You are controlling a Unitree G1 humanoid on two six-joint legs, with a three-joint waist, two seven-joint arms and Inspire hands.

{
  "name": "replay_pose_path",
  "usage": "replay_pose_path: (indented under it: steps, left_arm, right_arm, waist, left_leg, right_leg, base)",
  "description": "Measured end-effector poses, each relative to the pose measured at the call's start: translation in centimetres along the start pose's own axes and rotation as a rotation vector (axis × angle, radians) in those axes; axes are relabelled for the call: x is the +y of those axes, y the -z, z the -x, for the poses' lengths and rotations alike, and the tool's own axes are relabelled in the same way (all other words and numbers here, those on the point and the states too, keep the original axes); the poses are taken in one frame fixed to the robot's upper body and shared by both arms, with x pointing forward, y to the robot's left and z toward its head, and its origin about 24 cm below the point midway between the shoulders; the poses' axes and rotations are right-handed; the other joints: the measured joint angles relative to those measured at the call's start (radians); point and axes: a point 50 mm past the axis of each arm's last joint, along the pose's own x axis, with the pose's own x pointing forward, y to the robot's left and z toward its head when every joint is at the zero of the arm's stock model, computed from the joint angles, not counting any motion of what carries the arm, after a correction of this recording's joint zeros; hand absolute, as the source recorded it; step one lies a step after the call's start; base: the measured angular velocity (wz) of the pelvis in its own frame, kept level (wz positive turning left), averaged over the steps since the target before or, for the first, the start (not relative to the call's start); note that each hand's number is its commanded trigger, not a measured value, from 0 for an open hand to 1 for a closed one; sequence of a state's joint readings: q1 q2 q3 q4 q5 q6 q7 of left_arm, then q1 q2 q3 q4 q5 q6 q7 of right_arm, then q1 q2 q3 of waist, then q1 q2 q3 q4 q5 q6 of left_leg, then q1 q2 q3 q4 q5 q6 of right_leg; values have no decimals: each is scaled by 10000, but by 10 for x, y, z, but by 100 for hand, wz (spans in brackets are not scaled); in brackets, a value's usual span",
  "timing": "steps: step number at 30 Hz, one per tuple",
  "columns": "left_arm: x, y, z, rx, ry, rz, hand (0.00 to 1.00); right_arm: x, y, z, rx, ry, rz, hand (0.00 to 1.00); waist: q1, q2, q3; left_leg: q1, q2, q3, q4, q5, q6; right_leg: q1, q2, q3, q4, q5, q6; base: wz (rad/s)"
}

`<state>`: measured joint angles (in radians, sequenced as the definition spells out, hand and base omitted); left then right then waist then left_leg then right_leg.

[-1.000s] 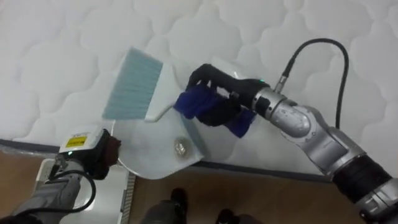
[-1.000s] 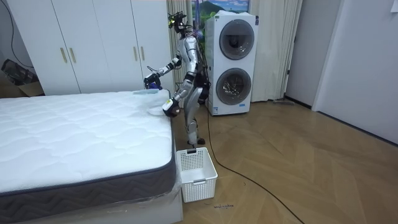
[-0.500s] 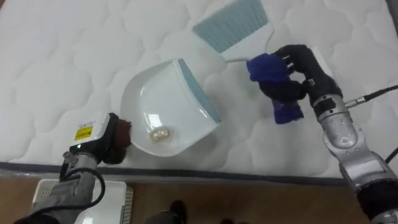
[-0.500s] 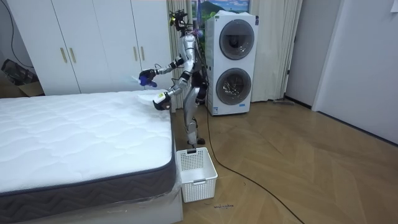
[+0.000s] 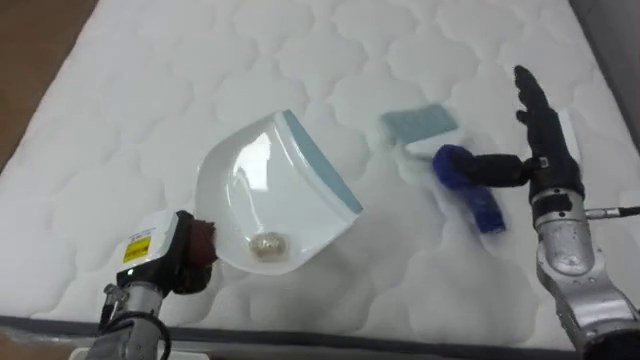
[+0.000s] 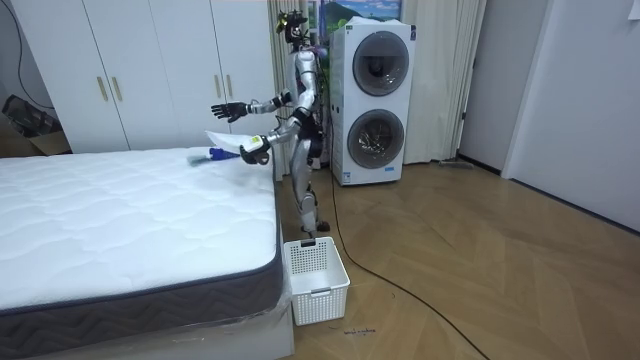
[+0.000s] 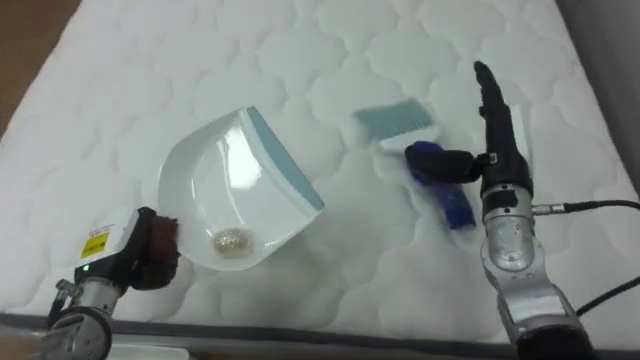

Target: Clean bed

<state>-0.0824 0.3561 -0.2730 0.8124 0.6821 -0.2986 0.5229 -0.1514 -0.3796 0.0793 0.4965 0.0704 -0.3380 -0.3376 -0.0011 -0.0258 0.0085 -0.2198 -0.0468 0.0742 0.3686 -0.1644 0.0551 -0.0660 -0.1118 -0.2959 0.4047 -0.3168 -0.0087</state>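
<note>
A white dustpan with a pale blue lip hangs tilted over the white mattress. My left hand at the lower left is shut on its handle. A small crumpled scrap lies inside the pan. My right hand stands open over the bed's right part, its fingers straight. Just left of it is the brush, blue handle and teal bristles, blurred, free of the hand's grip. In the room view I stand at the bed's corner, right hand stretched out above the brush.
A white basket stands on the wood floor by the bed's side. Stacked laundry machines are behind me and white wardrobes beyond the bed. The mattress edge runs along the bottom of the eye view.
My right hand swung out over the bed, opened and let go of the brush, which dropped toward the mattress. The left hand kept the dustpan; the view shifted further onto the bed.
</note>
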Motion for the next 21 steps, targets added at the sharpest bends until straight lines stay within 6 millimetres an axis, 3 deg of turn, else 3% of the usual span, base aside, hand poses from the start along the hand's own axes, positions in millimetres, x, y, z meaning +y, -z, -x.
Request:
replay_pose_path:
  steps: [8, 14, 19, 21]
  left_arm:
    - [3, 3, 13, 163, -605, 351, 100]
    - [-3, -2, 14, 361, -781, 858, 100]
    - [-3, -3, 15, 623, -1033, 1173, 100]
    - [-3, -3, 14, 602, -1093, 1178, 100]
  right_arm:
    - [-7, -7, 12, -379, 801, -273, 0]
    - [-5, -9, 13, -486, 1168, -493, 0]
    - [-2, -9, 14, -455, 1346, -650, 0]
    - [3, -8, 16, -349, 1500, -865, 0]
  waist:
    - [163, 42, -35]
    - [894, 46, -38]
    - [898, 20, -33]
    - [898, 23, -27]
  left_leg:
    - [63, -336, -1234, 0, 55, -71]
    - [-5, -391, -1594, -21, 177, -143]
    - [-304, -556, -2249, -62, 458, -250]
    - [-489, -718, -2743, 9, 600, -369]
  right_leg:
    - [816, 285, 83, -774, 51, 61]
    - [922, 349, -141, -831, 62, 41]
    - [848, 466, -340, -841, 77, 13]
    - [846, 610, -500, -803, 91, -15]
  base:
    - [50]
    - [20]
    - [44]
    - [63]
